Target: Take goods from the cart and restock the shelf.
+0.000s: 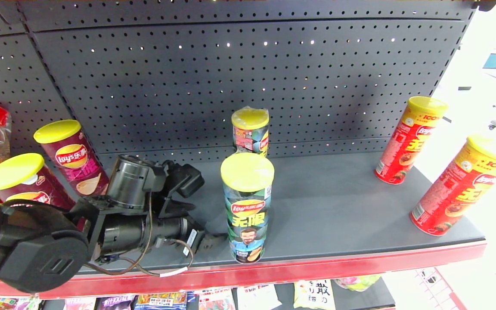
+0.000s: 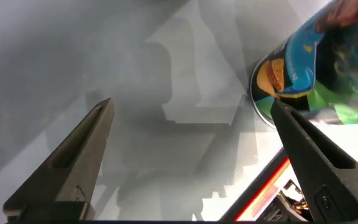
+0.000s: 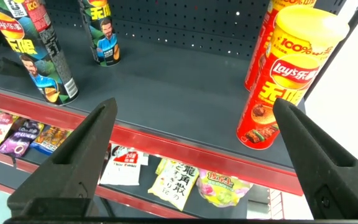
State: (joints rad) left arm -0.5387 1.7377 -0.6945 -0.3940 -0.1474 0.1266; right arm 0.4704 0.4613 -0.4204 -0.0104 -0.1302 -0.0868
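Left gripper [image 2: 191, 106] lies low on the shelf [image 1: 338, 206], fingers spread wide with nothing between them. The green can [image 1: 248, 206] stands upright just beside it at 3 o'clock, close to the shelf's red lip [image 1: 317, 267]. The can looks placed, so the step in hand is probably the withdrawal. Draw back toward 8 o'clock along the arm's own line, level, with no swing toward 3 o'clock; a tall can so near the edge would likely tip. Mind the maroon cans [image 1: 73, 155] at 10 o'clock. Right gripper [image 3: 194, 102] hangs wide open and empty before the shelf front, with the red cans [image 1: 459, 189] at its 2 o'clock.
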